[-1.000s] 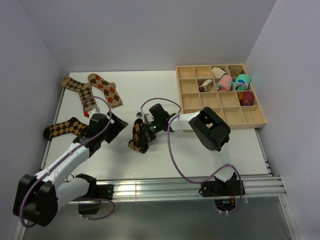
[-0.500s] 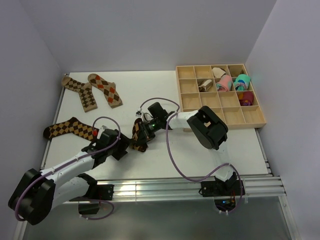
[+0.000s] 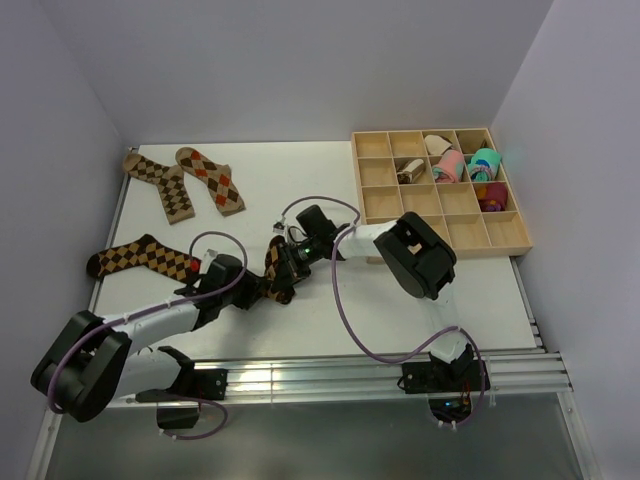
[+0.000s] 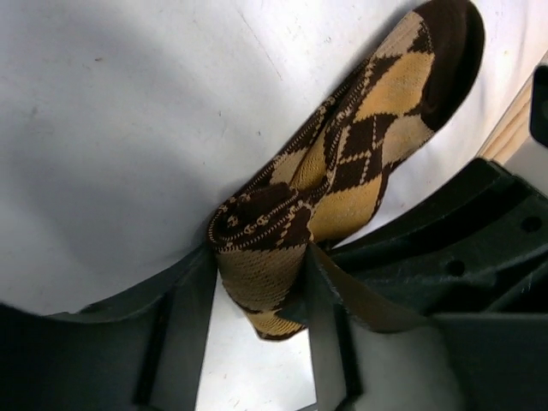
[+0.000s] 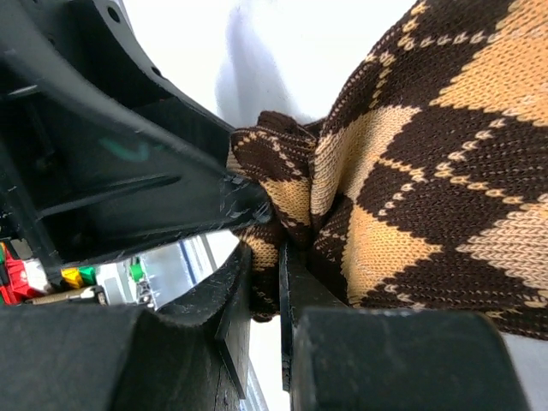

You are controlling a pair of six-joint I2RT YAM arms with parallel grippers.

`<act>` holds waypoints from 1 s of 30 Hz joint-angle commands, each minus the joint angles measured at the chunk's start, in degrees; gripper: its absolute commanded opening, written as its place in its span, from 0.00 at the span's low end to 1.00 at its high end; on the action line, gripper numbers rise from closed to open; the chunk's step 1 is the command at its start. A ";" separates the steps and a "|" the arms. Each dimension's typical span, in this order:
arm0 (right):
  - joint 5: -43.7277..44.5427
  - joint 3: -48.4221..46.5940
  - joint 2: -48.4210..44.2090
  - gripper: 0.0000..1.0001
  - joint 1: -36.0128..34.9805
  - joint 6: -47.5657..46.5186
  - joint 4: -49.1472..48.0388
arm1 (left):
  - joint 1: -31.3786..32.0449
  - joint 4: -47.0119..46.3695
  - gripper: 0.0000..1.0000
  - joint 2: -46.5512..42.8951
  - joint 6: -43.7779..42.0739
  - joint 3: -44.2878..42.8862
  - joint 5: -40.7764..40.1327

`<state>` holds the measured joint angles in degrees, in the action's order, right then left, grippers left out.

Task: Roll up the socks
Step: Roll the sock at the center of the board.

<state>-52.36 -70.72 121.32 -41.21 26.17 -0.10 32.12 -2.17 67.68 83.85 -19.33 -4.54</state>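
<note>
Top, left wrist and right wrist views. A white table (image 3: pixel 300 180) is shown with the left arm (image 3: pixel 150 320) and the right arm (image 3: pixel 420 255) reaching over it toward its middle. A wooden tray (image 3: pixel 468 232) of square compartments is set at the far right of the table. Three flat socks are laid at the left: two argyle socks (image 3: pixel 160 180) (image 3: pixel 210 180) side by side at the far edge, and a third sock (image 3: pixel 140 258) nearer the arms.

A brown-and-tan diamond sock (image 3: pixel 274 268) (image 4: pixel 360 145) (image 5: pixel 428 171) is seen near the table's middle, its near end folded into a thick lump. That lump is being closed on from the left by the left gripper (image 3: pixel 255 290) (image 4: pixel 257 274), whose fingers (image 4: pixel 184 325) are on either side of the knit. The same sock is pinched from the right by the right gripper (image 3: pixel 287 262) (image 5: pixel 265 274), whose jaws are drawn nearly together on a fold of fabric.

In the tray's far compartments, pink and teal bundles (image 3: pixel 450 165) and a striped bundle (image 3: pixel 410 172) are held.
</note>
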 commanded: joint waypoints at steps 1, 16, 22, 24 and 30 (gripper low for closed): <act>7.97 2.77 -0.37 0.17 0.87 -1.12 0.28 | 0.40 4.89 0.43 3.15 -1.15 -0.53 -3.72; 45.66 19.82 -31.56 0.52 -9.40 -19.29 -8.32 | 0.31 13.51 0.08 8.16 -12.31 -11.25 -3.55; 56.65 23.00 -33.52 0.55 -18.19 -27.99 -14.93 | 0.05 14.13 0.07 10.10 -14.33 -13.36 -1.10; 58.24 22.03 -31.67 0.55 -19.51 -29.51 -14.58 | -0.39 14.30 0.07 10.63 -15.12 -13.89 -0.39; 63.08 20.36 -26.06 0.56 -24.53 -32.59 -16.16 | -2.06 13.78 0.07 12.04 -17.14 -14.59 2.25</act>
<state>5.17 -48.56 92.42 -64.25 -2.66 -13.08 30.96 8.32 78.02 70.00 -33.39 -2.85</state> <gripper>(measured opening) 0.556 0.166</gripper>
